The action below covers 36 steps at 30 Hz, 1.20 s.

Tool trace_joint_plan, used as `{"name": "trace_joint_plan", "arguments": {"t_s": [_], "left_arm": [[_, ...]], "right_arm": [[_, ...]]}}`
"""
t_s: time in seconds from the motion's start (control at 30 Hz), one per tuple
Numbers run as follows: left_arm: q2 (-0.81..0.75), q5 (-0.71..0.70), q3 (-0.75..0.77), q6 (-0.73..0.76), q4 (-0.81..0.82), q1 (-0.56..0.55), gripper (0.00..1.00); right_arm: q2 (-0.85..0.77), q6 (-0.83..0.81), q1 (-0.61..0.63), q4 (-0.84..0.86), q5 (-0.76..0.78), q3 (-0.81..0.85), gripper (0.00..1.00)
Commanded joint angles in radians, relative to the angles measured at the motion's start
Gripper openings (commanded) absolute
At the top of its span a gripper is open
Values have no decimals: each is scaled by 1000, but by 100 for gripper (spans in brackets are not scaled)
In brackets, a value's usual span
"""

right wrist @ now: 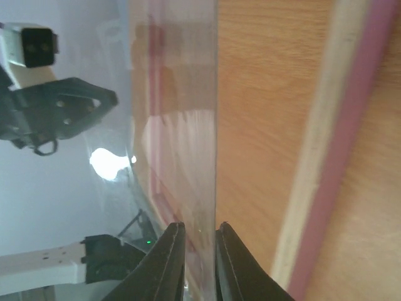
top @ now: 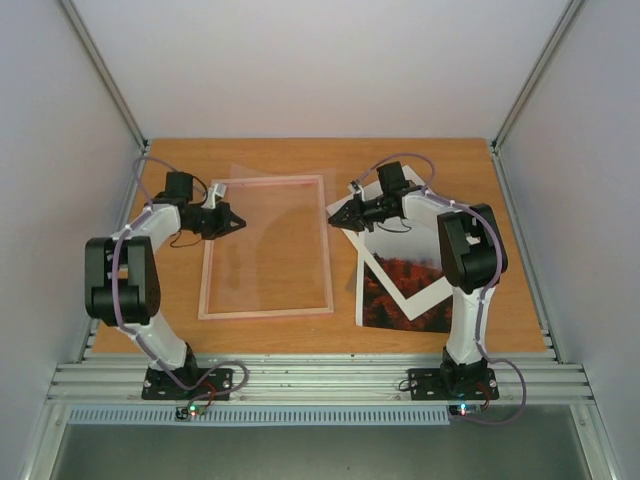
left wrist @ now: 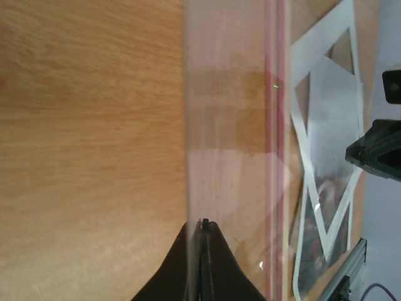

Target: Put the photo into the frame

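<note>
The frame (top: pixel 265 314), a thin pale pink border, lies flat in the middle of the table. Its clear pane (left wrist: pixel 232 125) is lifted over it and spans between both grippers. My left gripper (top: pixel 240 222) is shut on the pane's left edge; in the left wrist view the jaws (left wrist: pixel 203 221) meet on the sheet. At the pane's right edge my right gripper (top: pixel 332 220) stands slightly open, the sheet (right wrist: pixel 188 125) passing between its fingers (right wrist: pixel 199 227) with a gap. The photo (top: pixel 385 312), red-orange and dark, lies to the right, partly under a white mat (top: pixel 380 272).
The white mat with its cut-out window (left wrist: pixel 326 113) lies tilted over the photo, right of the frame's pink right border (right wrist: pixel 351 157). Grey walls close in the table on three sides. A metal rail (top: pixel 320 380) runs along the near edge.
</note>
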Motion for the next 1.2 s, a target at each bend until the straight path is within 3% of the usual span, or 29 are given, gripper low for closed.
{"name": "trace_joint_plan", "arguments": {"t_s": [0.0,0.3,0.53,0.73,1.17], "left_arm": [[91,-38,75,58,12,5,1],[187,-55,105,41,30,5,0],[192,-87,103,37,29,6,1],[157,-72,89,61,48,6,1],[86,-79,41,87,93,6,1]], "right_arm": [[57,-89,5,-64,80,46,17],[166,-159,16,-167,169,183,18],[166,-170,32,-222,234,186,18],[173,-159,47,-211,228,183,13],[167,-160,49,-215,237,181,12]]}}
